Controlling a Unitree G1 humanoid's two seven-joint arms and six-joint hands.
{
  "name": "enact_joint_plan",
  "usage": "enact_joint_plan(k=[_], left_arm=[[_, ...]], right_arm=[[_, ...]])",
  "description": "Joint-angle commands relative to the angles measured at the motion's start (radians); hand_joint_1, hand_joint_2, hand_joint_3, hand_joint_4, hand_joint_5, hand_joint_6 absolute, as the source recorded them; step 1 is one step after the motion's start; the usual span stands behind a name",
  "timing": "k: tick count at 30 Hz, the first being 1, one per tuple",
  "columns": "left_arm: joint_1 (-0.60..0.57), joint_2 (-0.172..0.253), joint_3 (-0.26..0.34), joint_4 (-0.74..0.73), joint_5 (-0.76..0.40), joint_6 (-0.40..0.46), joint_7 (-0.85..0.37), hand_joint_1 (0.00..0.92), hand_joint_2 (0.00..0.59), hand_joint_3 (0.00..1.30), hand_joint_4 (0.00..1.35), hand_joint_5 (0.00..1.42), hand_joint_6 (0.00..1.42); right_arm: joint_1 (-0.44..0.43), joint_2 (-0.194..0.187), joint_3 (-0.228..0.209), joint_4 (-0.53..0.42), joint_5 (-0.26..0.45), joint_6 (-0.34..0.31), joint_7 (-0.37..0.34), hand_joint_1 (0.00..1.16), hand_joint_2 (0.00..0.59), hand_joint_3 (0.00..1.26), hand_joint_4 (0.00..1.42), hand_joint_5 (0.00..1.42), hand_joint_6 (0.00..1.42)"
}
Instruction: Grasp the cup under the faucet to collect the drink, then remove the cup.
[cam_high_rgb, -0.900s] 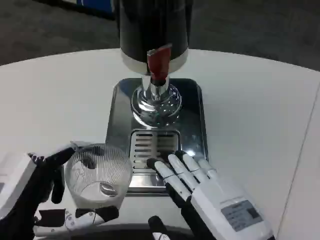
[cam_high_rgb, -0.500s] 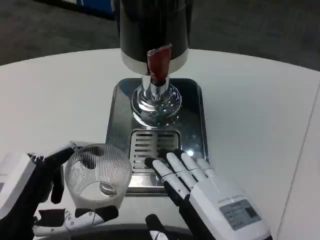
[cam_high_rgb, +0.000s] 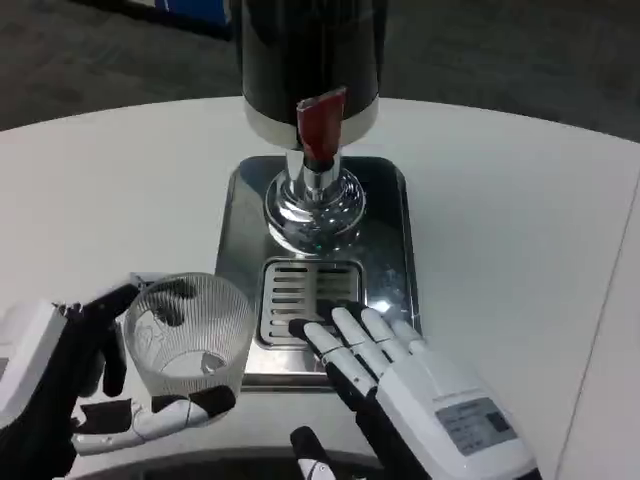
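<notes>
From the head view, my left hand (cam_high_rgb: 60, 385) wraps the ribbed clear glass cup (cam_high_rgb: 185, 340), fingers curled around its near and left sides, holding it upright just left of the steel drip tray (cam_high_rgb: 385, 250), off the grate (cam_high_rgb: 305, 298) and not beneath the faucet (cam_high_rgb: 318, 135). My right hand (cam_high_rgb: 420, 390) holds nothing, its fingers nearly straight and slightly apart, their tips hovering above the tray's near edge by the grate. I cannot tell whether the cup holds any drink.
</notes>
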Motion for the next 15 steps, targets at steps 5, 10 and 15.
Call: enact_joint_plan(k=[5,10,15], left_arm=[[-0.144,-0.043,-0.071,0.090,0.080,0.040,0.089,0.537,0.099,0.97,1.11,1.19,1.34],[-0.233,-0.032,-0.109,0.175,0.131,0.057,0.136,0.538,0.098,0.97,1.11,1.19,1.34],[-0.342,-0.021,-0.159,0.293,0.171,0.064,0.183,0.538,0.098,0.97,1.11,1.19,1.34]], right_arm=[[0.034,0.009,-0.005,-0.026,-0.012,0.021,0.017,0.32,0.500,0.09,0.00,0.00,0.00],[0.055,0.011,-0.009,-0.041,-0.016,0.027,0.015,0.32,0.500,0.09,0.00,0.00,0.00],[0.070,0.018,-0.016,-0.059,-0.024,0.038,0.017,0.35,0.506,0.10,0.00,0.00,0.00]])
